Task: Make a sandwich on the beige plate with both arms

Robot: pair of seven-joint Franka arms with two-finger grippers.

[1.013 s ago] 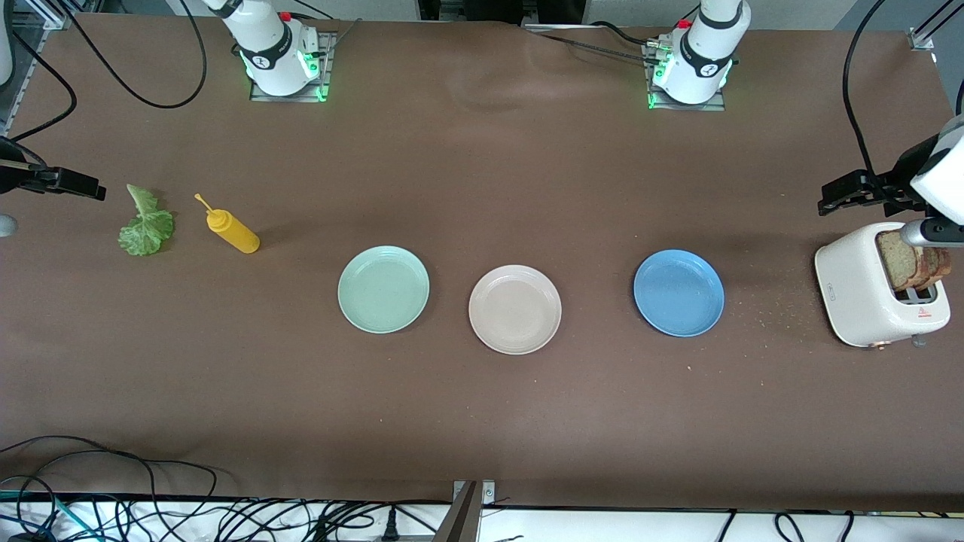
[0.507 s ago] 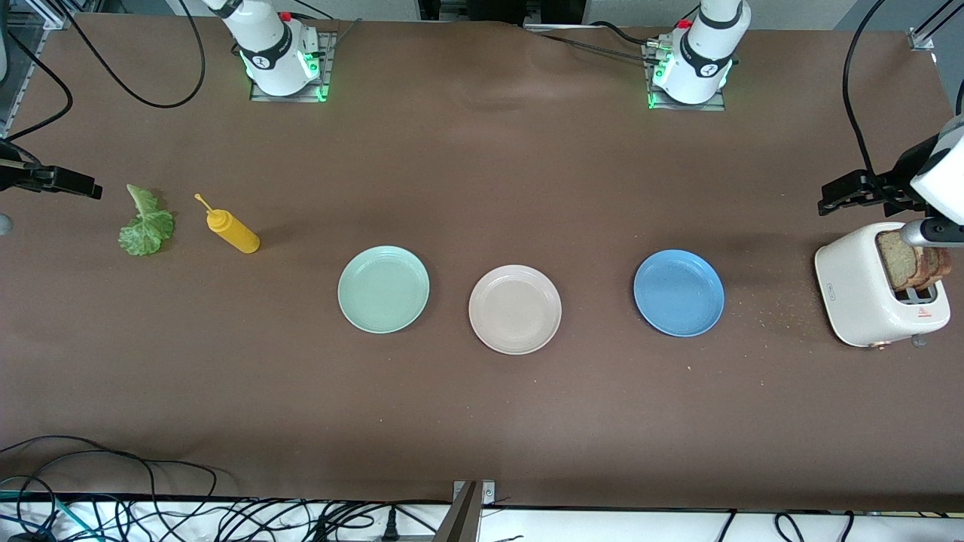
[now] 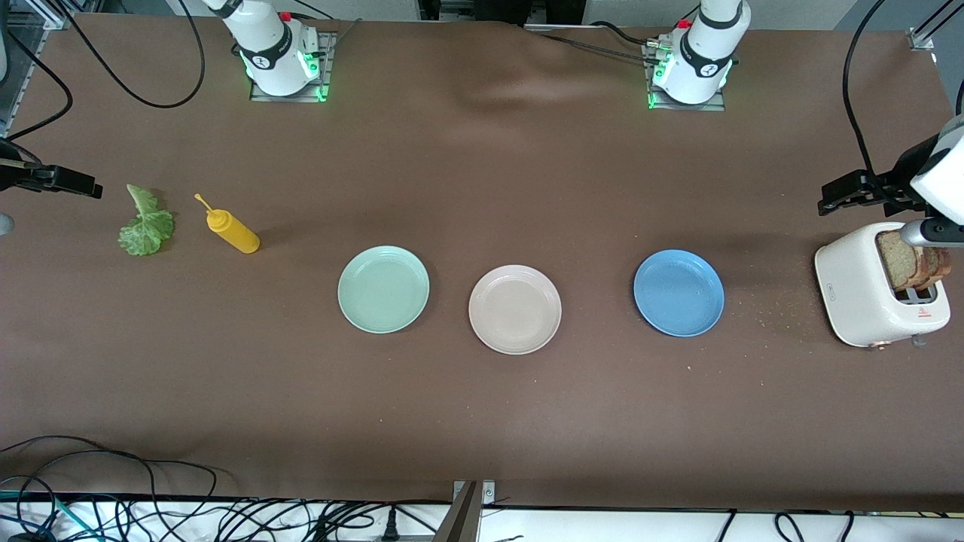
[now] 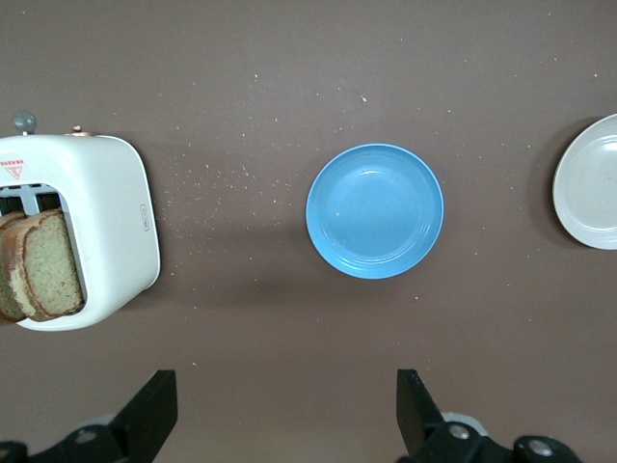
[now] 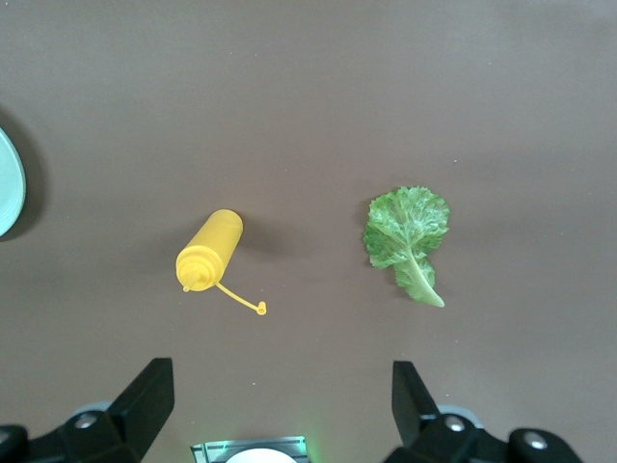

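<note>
The right claw [image 3: 71, 184] pokes in at the front view's edge over the right arm's end of the surface [image 3: 482, 421], most of its arm cut off; in its wrist view both fingers [image 5: 145, 400] stand wide apart and released, with nothing between them, only their tips in frame. Just beside it the lettuce [image 3: 145, 224] lies flat, and next along lies the yellow bottle [image 3: 232, 230] on its side, nozzle toward the lettuce. Toward the left arm's end from the bottle comes the mint plate [image 3: 383, 289], then the beige plate [image 3: 515, 309], bare and slightly nearer the front camera, then the blue plate [image 3: 678, 293]. Fine crumbs [image 3: 776, 312] dot the surface between the blue plate and the toaster [image 3: 866, 297]. Two bread slices [image 3: 907, 263] stand in its slots, partly hidden by a grey part of the left arm. The left claw [image 3: 847, 192] hangs over the surface beside the toaster, likewise released and empty, its arm cropped by the frame.
</note>
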